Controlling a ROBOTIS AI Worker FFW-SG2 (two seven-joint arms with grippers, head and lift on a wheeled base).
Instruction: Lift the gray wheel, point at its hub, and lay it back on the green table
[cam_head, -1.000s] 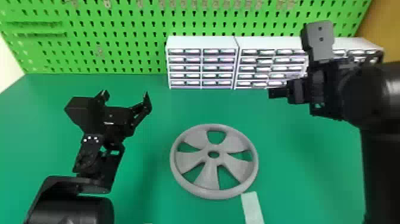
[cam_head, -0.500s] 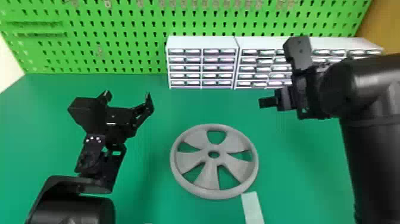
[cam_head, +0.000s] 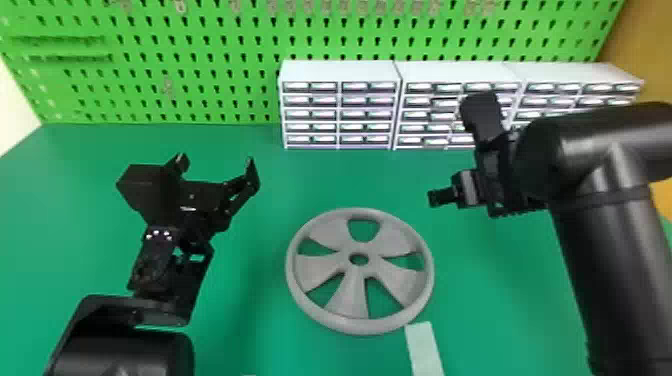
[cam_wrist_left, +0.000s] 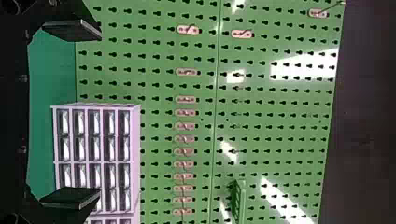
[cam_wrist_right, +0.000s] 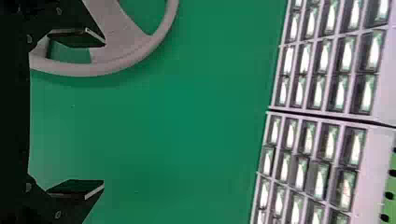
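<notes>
"On the green counter (cam_head: 500, 300), we're seeing the gray five-spoked wheel (cam_head: 354, 295) lying flat."
"And above it, our left gripper (cam_head: 217, 167) and right gripper (cam_head: 441, 197) are hovering, both holding their fingers apart."

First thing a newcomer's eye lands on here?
Probably the gray wheel, lying flat near the middle of the green table, its spokes fanning out around an open hub. Next, the two black arms framing it: the left gripper open to the wheel's left, the right gripper to its right. Behind, the bright green pegboard and the white drawer cabinets at its foot stand out too.
</notes>
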